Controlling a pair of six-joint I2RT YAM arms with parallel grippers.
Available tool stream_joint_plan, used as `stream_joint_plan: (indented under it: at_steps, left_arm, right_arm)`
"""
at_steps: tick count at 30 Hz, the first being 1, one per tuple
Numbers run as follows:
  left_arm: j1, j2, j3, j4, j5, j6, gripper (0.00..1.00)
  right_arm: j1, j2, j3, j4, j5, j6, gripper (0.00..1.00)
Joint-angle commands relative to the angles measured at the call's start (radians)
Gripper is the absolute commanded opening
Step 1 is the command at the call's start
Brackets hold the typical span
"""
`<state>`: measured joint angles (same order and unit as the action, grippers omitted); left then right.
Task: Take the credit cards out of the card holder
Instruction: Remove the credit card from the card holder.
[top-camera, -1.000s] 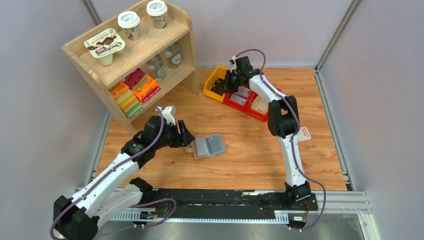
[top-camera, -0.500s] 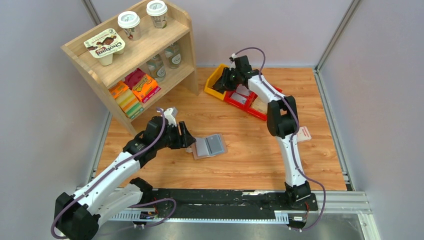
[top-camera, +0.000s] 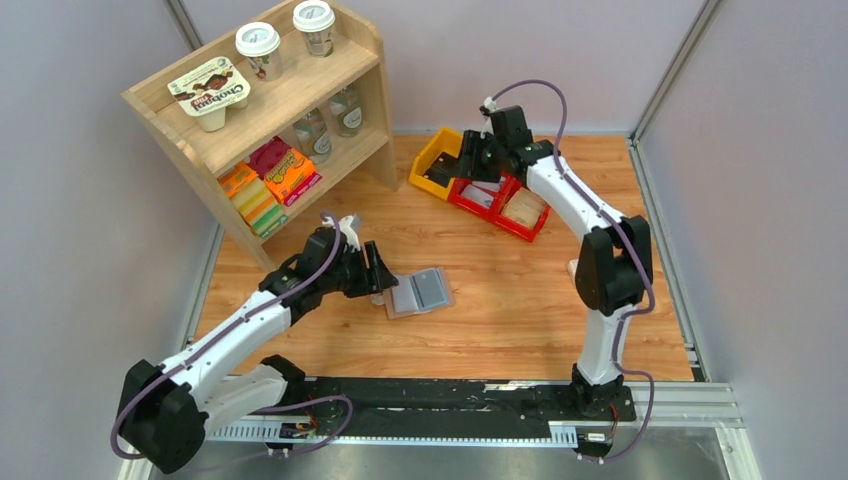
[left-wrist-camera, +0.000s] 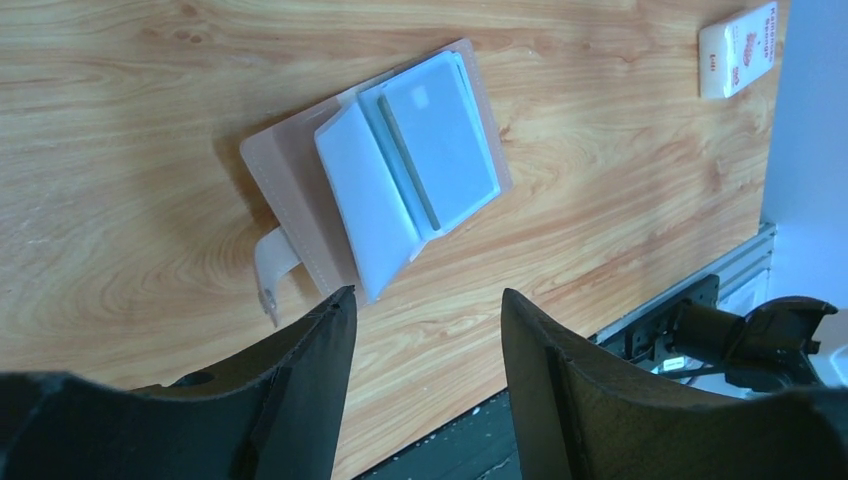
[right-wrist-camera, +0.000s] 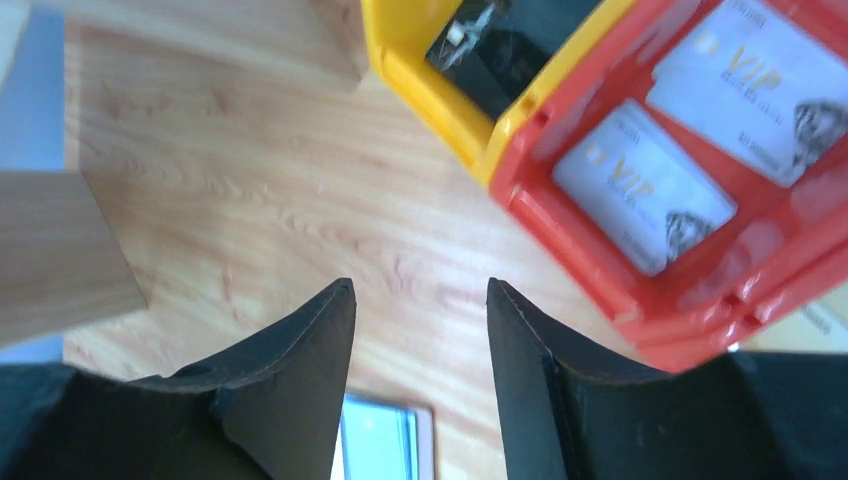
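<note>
Where the red bin (right-wrist-camera: 580, 265) sits | two credit cards (right-wrist-camera: 645, 185) read "VIP"

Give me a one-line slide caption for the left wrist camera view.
Left gripper, jaws open and empty, poised beside the opened card holder on the wooden table, pale cards tucked inside.

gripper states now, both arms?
Left gripper: open, empty, beside the card holder.
Right gripper: open, empty, near the red bin.

Grey walls (top-camera: 90, 250) — wooden shelf unit (top-camera: 374, 95) on wood-grain table (top-camera: 500, 320).
</note>
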<state>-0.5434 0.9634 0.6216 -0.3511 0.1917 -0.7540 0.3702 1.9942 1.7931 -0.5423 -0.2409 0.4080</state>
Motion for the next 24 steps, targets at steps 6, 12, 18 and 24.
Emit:
stream_joint_plan:
  at_steps: [6,12,18,24]
  left_arm:
    - [-0.001,0.216,0.147,0.129,0.117,-0.068,0.58]
    - [-0.021,0.339,0.168,0.158,0.117,-0.085,0.45]
    - [-0.056,0.435,0.147,0.178,0.081,-0.097,0.25]
    - [-0.056,0.465,0.052,0.179,-0.001,-0.152,0.17]
  right_arm:
    - [0.133,-0.296,-0.432,0.073,-0.020,0.008,0.48]
    - [0.249,-0.370,-0.648,0.177,-0.055,0.075,0.43]
    - [0.329,-0.344,-0.712,0.257,-0.054,0.132,0.43]
    - [0.357,-0.295,-0.699,0.254,-0.021,0.124,0.47]
